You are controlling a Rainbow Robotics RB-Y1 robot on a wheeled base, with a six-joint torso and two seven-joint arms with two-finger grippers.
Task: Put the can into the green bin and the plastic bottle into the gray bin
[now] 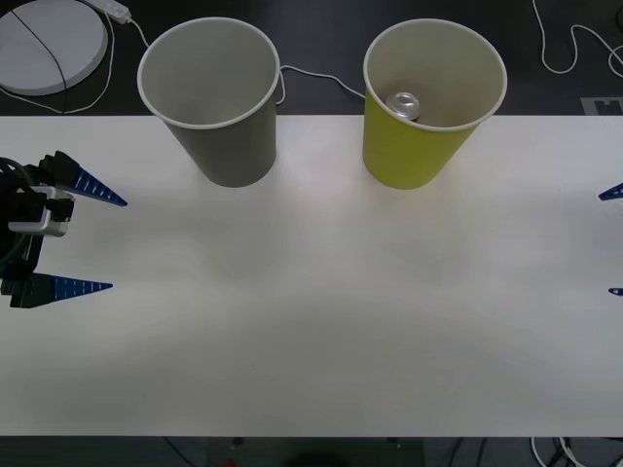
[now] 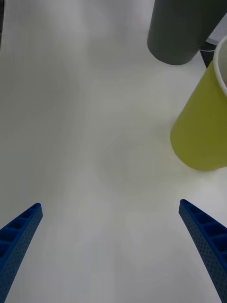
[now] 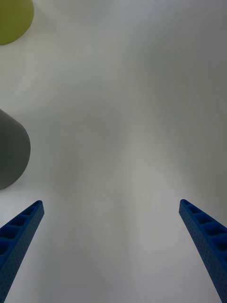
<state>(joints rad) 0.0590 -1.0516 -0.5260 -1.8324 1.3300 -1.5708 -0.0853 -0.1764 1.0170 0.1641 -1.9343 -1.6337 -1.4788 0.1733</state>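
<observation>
At the worktop's left edge the left gripper [image 1: 110,244] hangs over the white surface with its two blue ribbed fingers spread wide and nothing between them. Its wrist view gives the same spread, the left gripper [image 3: 111,208] facing bare worktop, with a slice of the gray bin [image 3: 12,151] and a corner of the green bin [image 3: 14,19] at the side of the frame. At the right edge the right gripper [image 1: 613,241] shows as two blue fingertips, well apart and holding nothing; from its own camera the right gripper [image 2: 111,210] is wide open over the white worktop [image 1: 321,311], with the green bin [image 2: 201,128] near and the gray bin [image 2: 182,31] farther off.

Both bins stand upright along the far edge, the gray bin [image 1: 214,102] toward the left and the green bin [image 1: 423,102] toward the right, apart from each other. From above, the can [image 1: 405,104] lies inside the green bin, its metal top showing against the pale interior; the wrist cameras see mostly the bins' outer walls. The gray bin's interior looks bare as far as the front view reaches. Behind the far edge, a white round disc [image 1: 49,44] and white cables [image 1: 311,76] lie on the dark floor.
</observation>
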